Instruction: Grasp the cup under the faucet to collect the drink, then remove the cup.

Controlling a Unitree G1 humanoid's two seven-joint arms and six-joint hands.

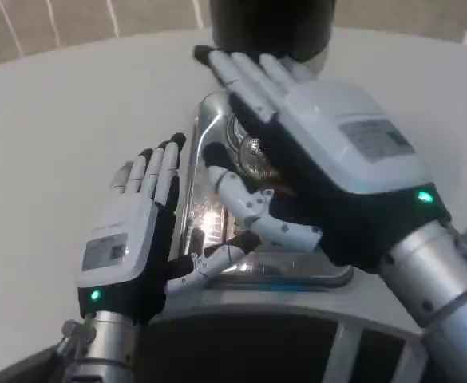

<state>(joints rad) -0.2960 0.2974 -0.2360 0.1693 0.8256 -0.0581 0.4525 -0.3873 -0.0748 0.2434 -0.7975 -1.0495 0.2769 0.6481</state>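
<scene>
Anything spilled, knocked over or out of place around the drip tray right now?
No spill shows on the metal drip tray or white table. The left hand hovers open beside the tray and the right hand open over it, hiding most of it.

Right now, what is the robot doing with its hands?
The right hand hovers over a shiny metal tray on the white table. The right robot hand reaches toward a dark dispenser at the back, fingers spread. The left robot hand waits beside the tray, open. I can't make out a cup clearly.
</scene>
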